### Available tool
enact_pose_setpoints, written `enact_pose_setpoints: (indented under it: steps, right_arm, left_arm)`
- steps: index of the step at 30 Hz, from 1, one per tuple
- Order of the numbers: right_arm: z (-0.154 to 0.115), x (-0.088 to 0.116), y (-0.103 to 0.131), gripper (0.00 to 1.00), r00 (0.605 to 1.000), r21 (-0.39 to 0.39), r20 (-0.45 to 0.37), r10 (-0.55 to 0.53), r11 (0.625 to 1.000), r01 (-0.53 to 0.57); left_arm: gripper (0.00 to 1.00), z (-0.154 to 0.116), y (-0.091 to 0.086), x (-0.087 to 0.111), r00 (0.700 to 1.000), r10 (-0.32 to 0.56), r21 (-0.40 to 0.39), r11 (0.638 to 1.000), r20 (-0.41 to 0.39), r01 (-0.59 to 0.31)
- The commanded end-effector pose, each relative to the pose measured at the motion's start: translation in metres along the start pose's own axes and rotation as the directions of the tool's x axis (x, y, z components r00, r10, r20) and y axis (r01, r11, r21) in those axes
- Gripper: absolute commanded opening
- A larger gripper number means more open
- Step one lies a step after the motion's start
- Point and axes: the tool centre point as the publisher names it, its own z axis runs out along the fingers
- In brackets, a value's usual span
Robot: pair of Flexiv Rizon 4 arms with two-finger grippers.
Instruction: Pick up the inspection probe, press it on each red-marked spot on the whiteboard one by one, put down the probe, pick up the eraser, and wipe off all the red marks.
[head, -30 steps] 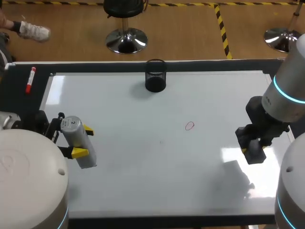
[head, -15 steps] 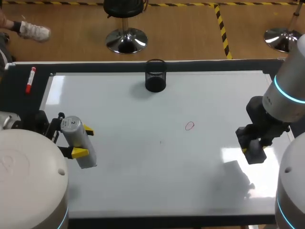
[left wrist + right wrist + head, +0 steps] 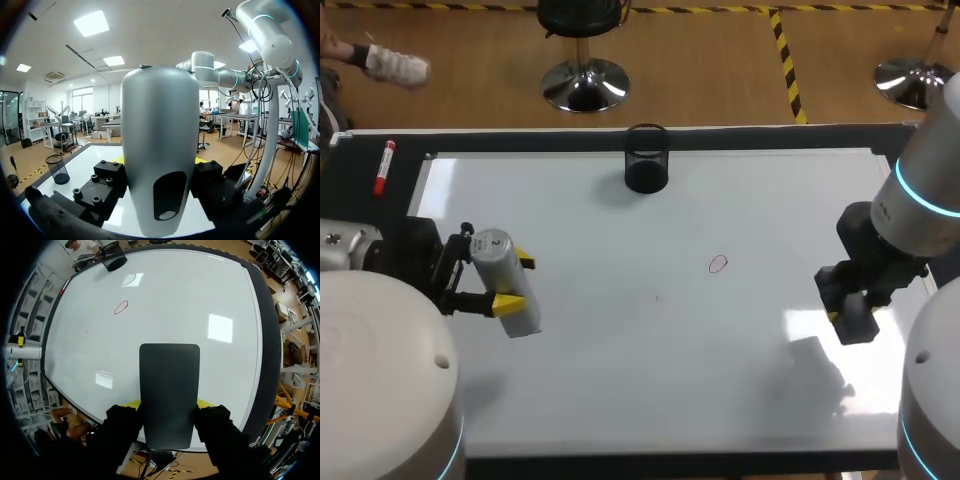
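My left gripper (image 3: 514,283) is shut on the grey cylindrical probe (image 3: 506,284) above the whiteboard's (image 3: 620,390) left part. In the left wrist view the probe (image 3: 160,145) stands between the fingers and fills the middle. Over the board's right side, my right gripper (image 3: 847,317) is shut on the dark eraser (image 3: 858,322), held above the surface. The right wrist view shows the eraser (image 3: 169,390) as a flat black slab sticking out ahead of the fingers. One small red ring mark (image 3: 718,264) lies right of the board's middle, between the two grippers, with the same mark (image 3: 120,307) well ahead of the eraser.
A black mesh cup (image 3: 647,158) stands at the board's far edge near the middle. A red marker pen (image 3: 384,166) lies on the dark table strip left of the board.
My left arm has shifted to the right and slightly farther over the board, carrying the probe. The right arm and eraser have kept still.
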Motion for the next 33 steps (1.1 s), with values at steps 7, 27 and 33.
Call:
enact_pose_setpoints:
  steps: [7,27,33]
  right_arm:
    - [-0.001,-0.001,-0.001,0.0,1.0,-0.002,-0.002,-0.002,1.0,0.002]
    - [-0.001,-0.001,-0.001,0.0,1.0,-0.002,-0.002,-0.002,1.0,0.002]
    - [-0.001,-0.001,-0.001,0.0,1.0,-0.002,-0.002,-0.002,1.0,0.002]
  left_arm:
    - [0.0,0.026,0.008,-0.032,0.996,0.003,0.036,0.999,-0.09,0.0]
    - [0.0,0.085,0.012,-0.093,0.966,0.023,0.066,0.998,-0.258,-0.006]
    - [0.0,0.099,0.014,-0.108,0.957,0.009,0.056,0.998,-0.291,0.007]
